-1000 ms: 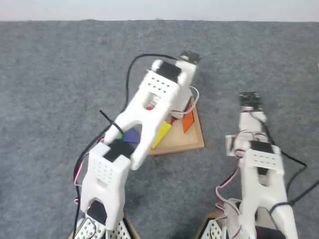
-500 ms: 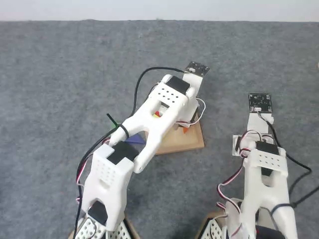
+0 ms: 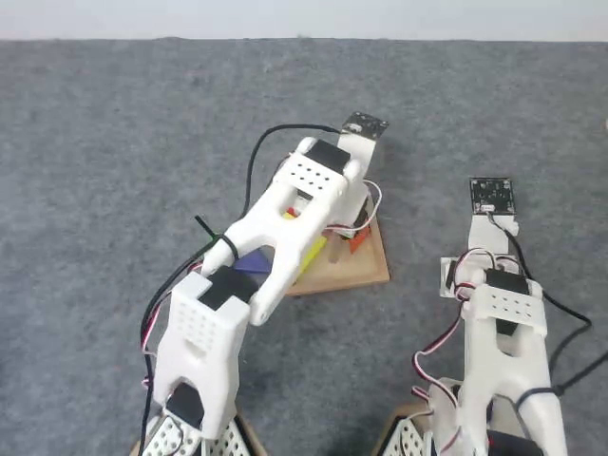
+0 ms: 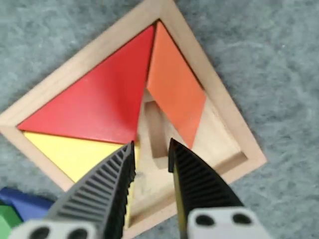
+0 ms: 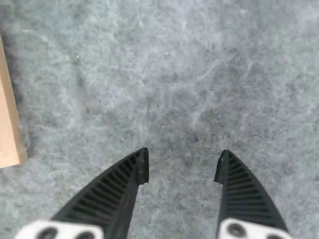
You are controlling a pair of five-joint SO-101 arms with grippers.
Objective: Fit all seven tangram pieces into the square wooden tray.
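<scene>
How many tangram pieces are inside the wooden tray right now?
3. A red triangle, an orange parallelogram sharing an edge with it, and a yellow triangle along the red one's other side, all inside the tray. The left gripper covers part of it, so more may be hidden.

likely robotics lab: two white arms [image 3: 204, 332], exposed wiring [image 3: 249, 157], grey felt-covered table [image 3: 95, 142], plain pale wall [image 3: 285, 19] behind.

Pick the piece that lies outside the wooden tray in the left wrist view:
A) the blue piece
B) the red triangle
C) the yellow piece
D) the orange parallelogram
A: the blue piece lies on the grey carpet beyond the rim of the tray, while the red triangle, the orange parallelogram and the yellow piece lie inside it.
</scene>
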